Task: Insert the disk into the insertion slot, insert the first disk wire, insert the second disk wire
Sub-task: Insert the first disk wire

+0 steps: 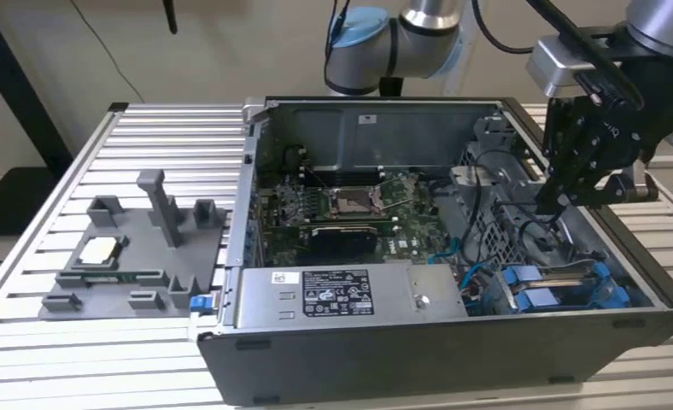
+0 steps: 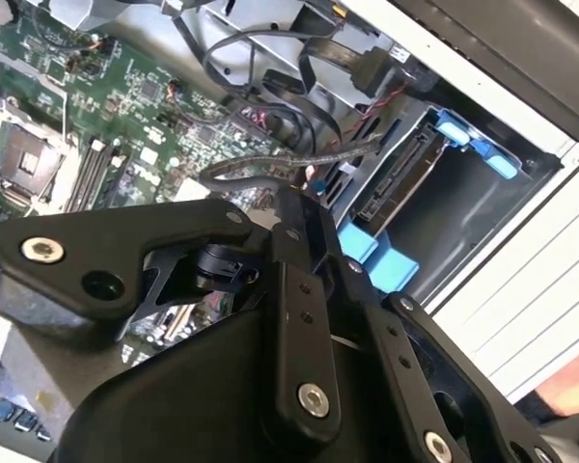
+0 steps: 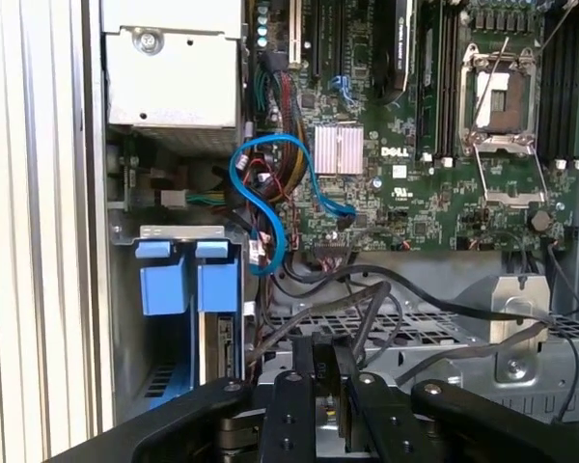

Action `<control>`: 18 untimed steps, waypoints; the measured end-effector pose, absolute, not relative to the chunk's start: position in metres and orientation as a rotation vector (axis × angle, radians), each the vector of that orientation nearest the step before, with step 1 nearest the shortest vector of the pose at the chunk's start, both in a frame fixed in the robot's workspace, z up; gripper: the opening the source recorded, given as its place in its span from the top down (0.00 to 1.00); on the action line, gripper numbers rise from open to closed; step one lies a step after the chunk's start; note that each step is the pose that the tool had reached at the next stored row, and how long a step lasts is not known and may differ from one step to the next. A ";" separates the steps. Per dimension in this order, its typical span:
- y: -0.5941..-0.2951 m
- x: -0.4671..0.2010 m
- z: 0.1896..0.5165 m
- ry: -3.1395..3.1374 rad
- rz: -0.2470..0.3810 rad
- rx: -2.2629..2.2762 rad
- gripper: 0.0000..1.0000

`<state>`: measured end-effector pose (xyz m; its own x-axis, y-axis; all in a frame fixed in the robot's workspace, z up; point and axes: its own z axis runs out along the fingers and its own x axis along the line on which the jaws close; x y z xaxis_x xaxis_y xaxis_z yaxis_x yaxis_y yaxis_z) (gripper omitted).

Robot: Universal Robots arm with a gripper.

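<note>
A slatted metal table (image 1: 143, 128) carries an open computer case (image 1: 428, 363), which lies toward the exterior view's right. Just beside it, on the exterior view's left, sits a grey moulded fixture (image 1: 131, 286). A small blue piece (image 1: 203, 301) between them possibly rests on the slats.

matt black metal gripper (image 1: 551, 203), smooth blue plastic disk frame (image 1: 533, 299), ribbed metal table (image 1: 29, 342).

arm (image 1: 428, 26) at exterior view's right, wrist bent, gripper (image 1: 551, 203) pts down.
</note>
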<state>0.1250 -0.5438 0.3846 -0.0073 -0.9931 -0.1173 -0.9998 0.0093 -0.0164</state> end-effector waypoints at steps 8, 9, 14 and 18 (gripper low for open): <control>-0.544 0.128 0.383 2.171 0.090 -2.153 0.81; -0.544 0.128 0.383 2.172 0.088 -2.154 0.81; -0.544 0.130 0.381 2.175 0.081 -2.157 0.81; -0.544 0.134 0.380 2.178 0.075 -2.160 0.81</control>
